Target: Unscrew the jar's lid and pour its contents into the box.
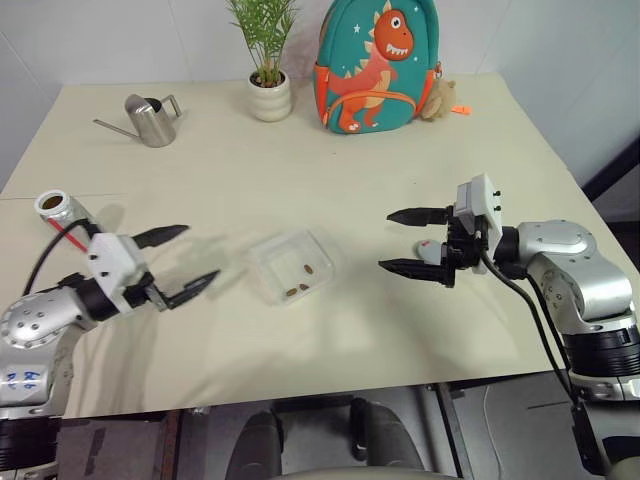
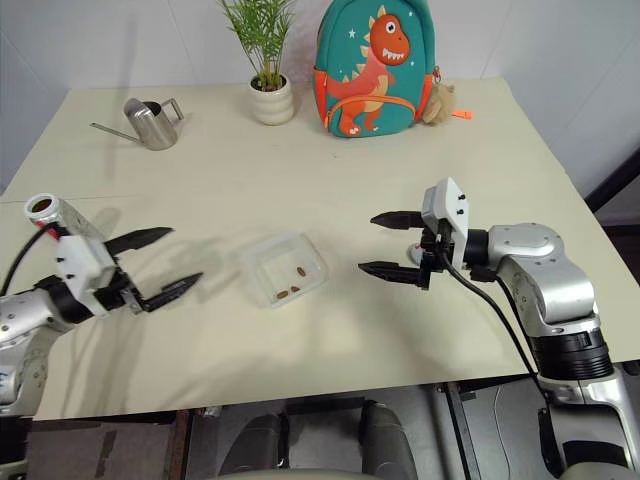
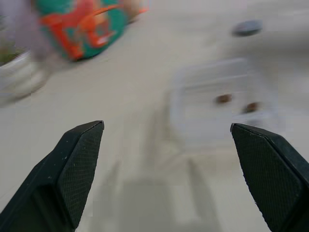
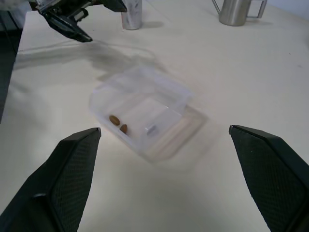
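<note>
The clear box (image 1: 293, 264) sits in the middle of the table (image 1: 300, 160), with the brown contents (image 1: 302, 280) lying inside it. The jar (image 1: 62, 210) stands uncapped at the table's left edge, behind the left gripper (image 1: 188, 258), whose jaws are spread wide and hold nothing. The right gripper (image 1: 403, 240), right of the box, is likewise spread and empty. The lid (image 1: 430, 250) lies just beside it.

We can't read any text anywhere; only blue handwritten scribbles on the left arm (image 1: 28, 378), behind its claw, too small.
</note>
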